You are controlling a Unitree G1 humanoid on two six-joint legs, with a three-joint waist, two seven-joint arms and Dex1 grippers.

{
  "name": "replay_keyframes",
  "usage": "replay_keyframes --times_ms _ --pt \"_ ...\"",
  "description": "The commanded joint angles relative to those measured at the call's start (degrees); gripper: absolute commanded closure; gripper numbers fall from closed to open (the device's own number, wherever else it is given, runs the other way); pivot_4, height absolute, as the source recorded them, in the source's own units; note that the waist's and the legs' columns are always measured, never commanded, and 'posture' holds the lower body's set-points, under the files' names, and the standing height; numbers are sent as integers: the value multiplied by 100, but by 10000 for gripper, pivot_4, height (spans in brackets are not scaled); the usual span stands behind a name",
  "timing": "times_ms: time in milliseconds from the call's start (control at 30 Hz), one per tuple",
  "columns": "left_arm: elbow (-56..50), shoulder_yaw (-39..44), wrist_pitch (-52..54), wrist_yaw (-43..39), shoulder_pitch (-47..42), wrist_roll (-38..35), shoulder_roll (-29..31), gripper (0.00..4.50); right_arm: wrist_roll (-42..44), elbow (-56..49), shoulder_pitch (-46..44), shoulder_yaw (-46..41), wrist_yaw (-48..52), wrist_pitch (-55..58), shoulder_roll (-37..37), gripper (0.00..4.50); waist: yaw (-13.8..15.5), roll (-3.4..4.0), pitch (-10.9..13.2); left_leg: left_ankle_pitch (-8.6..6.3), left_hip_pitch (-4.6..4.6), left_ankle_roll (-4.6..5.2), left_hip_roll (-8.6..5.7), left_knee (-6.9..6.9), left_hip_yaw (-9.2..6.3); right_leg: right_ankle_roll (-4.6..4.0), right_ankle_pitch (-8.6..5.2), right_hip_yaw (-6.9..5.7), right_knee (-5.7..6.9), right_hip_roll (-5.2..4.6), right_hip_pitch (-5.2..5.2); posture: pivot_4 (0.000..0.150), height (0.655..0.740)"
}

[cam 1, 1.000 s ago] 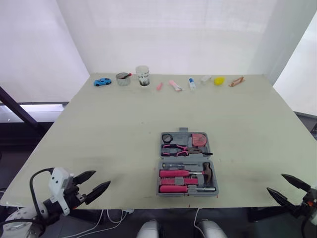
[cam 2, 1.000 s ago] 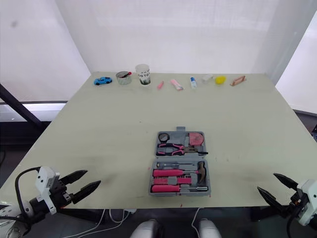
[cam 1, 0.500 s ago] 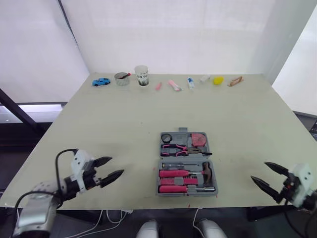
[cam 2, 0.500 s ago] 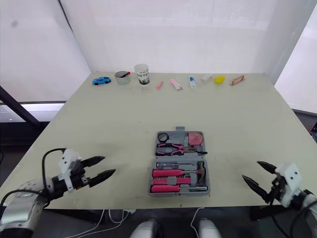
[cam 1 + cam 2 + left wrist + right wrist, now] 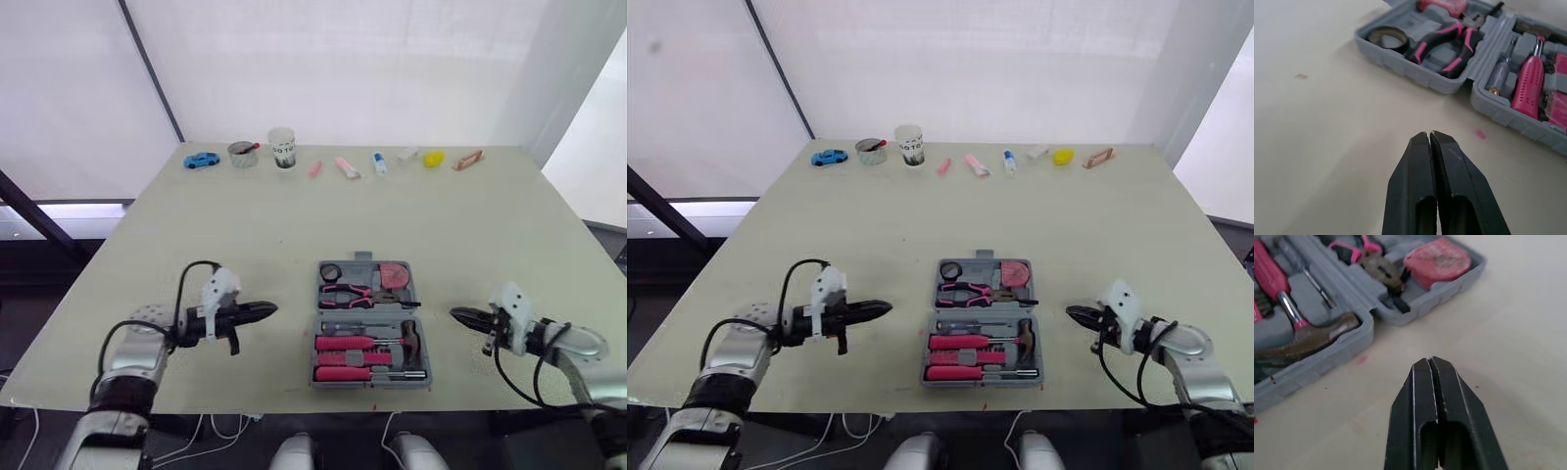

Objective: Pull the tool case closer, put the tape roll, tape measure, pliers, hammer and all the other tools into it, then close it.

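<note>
Tools point(image 5: 345, 343) fill the open case point(image 5: 364, 259); only closing remains. My left gripper point(image 5: 268, 309) and right gripper point(image 5: 458, 313) flank it, jaws closed on nothing; next, fold one half over.

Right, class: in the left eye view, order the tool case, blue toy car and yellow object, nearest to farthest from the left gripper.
1. Tool case, just right of the left gripper.
2. Blue toy car, far left.
3. Yellow object, far right.

Both head eyes look down over the whole bench point(image 5: 245, 225). Wrist cameras sit low and close, facing the tool case point(image 5: 1400, 66) from 9 and 3 o'clock.
</note>
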Motion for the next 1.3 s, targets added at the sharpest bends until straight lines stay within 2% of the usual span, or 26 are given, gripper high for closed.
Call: replay_keyframes --times_ms 33,200,467,1300 --pt "484 -244 -438 -184 -324 256 -157 45000 -375 352 -429 329 145 -407 73 44815 -7 0 0 0 0 0 0 0 -1 0 0 0 1 1 -1 1500 7400" --pt "1191 -461 -829 -303 -738 541 -339 45000 -667 904 -826 611 240 -724 179 44815 -5 -1 1 0 -2 0 1 0 -5 0 0 -2 2 6 -1 1500 7400" --pt "1896 -585 -1171 -408 -1095 804 -525 45000 -771 1190 -1041 761 320 -954 422 44815 -7 -1 1 0 -3 0 1 1 -6 1 1 -2 5 6 -1 1500 7400" --pt "2562 -836 -1599 -279 -1377 1325 -1091 45000 -837 1493 -1180 827 331 -1163 747 44815 1 2 -2 0 2 0 0 2 -6 1 1 -3 6 5 5 1500 7400"
